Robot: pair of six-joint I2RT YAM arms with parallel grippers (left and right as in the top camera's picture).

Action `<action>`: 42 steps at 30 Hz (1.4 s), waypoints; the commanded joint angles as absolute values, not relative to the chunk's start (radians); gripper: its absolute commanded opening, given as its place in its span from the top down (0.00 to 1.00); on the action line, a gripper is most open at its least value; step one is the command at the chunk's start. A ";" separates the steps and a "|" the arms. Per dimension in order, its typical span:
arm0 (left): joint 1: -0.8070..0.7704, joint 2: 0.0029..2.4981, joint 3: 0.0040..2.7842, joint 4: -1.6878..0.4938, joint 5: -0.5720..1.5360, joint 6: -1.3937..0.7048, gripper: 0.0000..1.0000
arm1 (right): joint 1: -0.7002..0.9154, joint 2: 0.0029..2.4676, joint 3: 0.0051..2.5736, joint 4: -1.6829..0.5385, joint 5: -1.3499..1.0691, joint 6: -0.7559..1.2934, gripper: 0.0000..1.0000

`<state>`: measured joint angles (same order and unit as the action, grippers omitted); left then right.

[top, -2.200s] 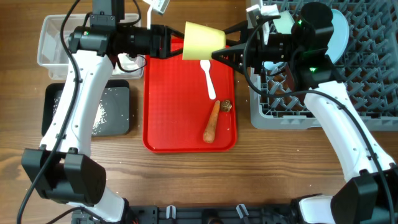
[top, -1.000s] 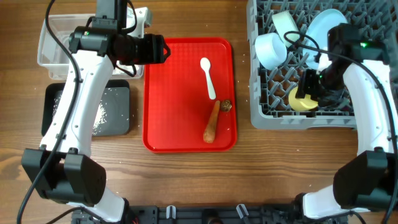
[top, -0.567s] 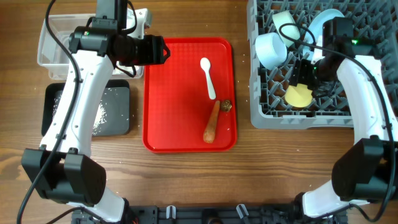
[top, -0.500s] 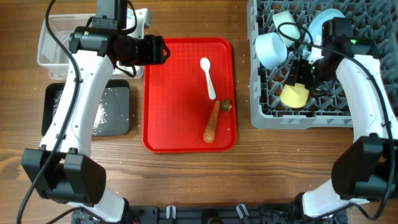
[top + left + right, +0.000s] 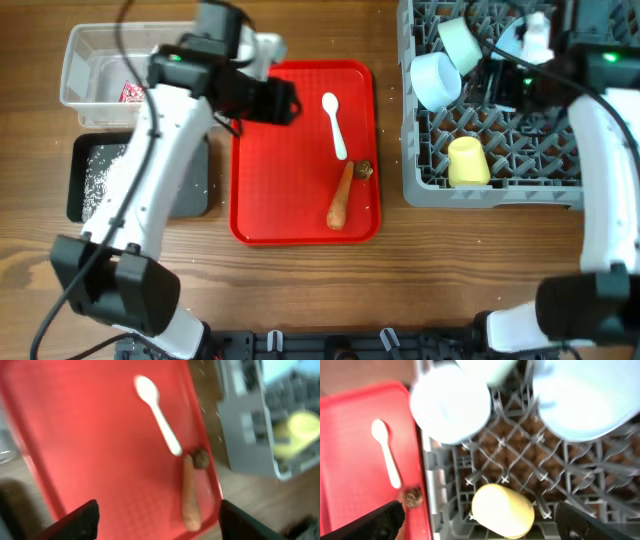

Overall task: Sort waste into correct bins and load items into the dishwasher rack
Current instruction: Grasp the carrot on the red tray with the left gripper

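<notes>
Wood table (image 5: 300,280) | L arm (image 5: 165,130) over red tray (image 5: 280,180), jaws wide | R arm (image 5: 605,150) above rack (image 5: 500,197), jaws wide

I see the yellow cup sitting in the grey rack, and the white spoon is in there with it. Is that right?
Not quite. The yellow cup is in the grey rack, but the white spoon is not: it lies on the red tray, outside the rack. The overhead view shows this.
</notes>
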<state>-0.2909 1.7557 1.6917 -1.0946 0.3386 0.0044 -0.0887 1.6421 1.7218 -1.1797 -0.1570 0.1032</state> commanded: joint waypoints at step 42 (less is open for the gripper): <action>-0.397 2.094 1.925 -1.480 -0.174 -0.236 0.73 | -0.094 1.621 1.739 -1.220 -0.150 0.104 0.00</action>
<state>-0.4961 2.1304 1.9083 -1.4445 -0.0719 -0.1707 -0.0887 1.6093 1.7378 -1.2221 -0.1562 0.1036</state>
